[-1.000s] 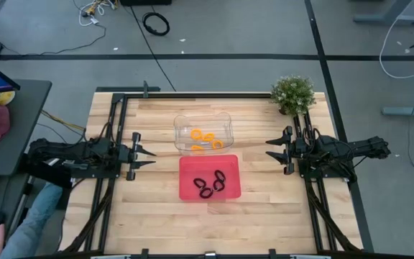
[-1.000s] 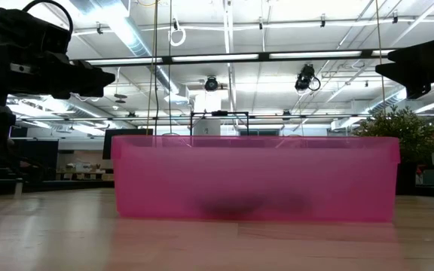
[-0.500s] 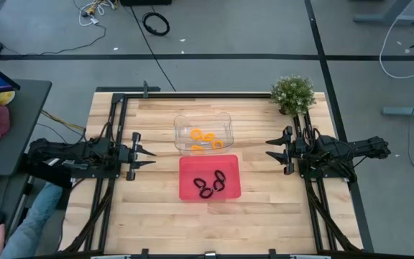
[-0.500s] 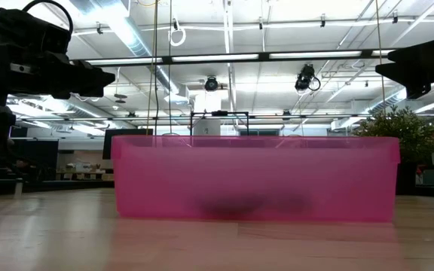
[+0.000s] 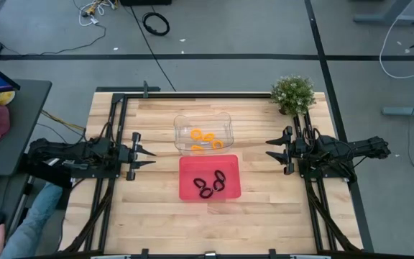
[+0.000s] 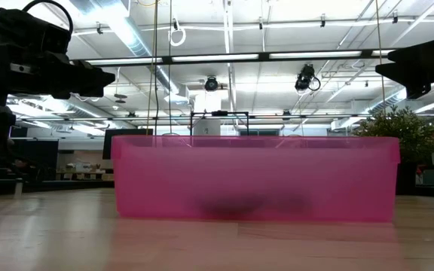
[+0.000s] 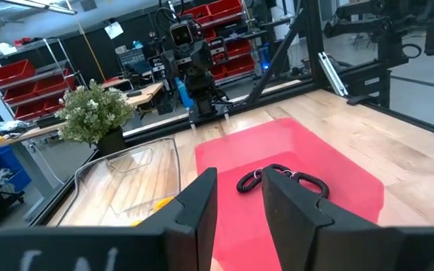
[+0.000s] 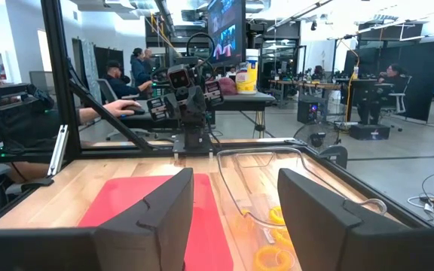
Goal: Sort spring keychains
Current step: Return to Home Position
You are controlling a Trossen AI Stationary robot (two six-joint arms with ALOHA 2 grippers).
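Nothing moves: left gripper (image 5: 149,157) and right gripper (image 5: 270,150) flank red tray (image 5: 190,168), fingers apart, empty; spring keychains (image 5: 206,191) look sorted.

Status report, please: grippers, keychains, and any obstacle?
Left gripper and right gripper open, empty, apart from bins. Orange keychains in clear bin, black keychains in red tray. Only a plant near right arm.
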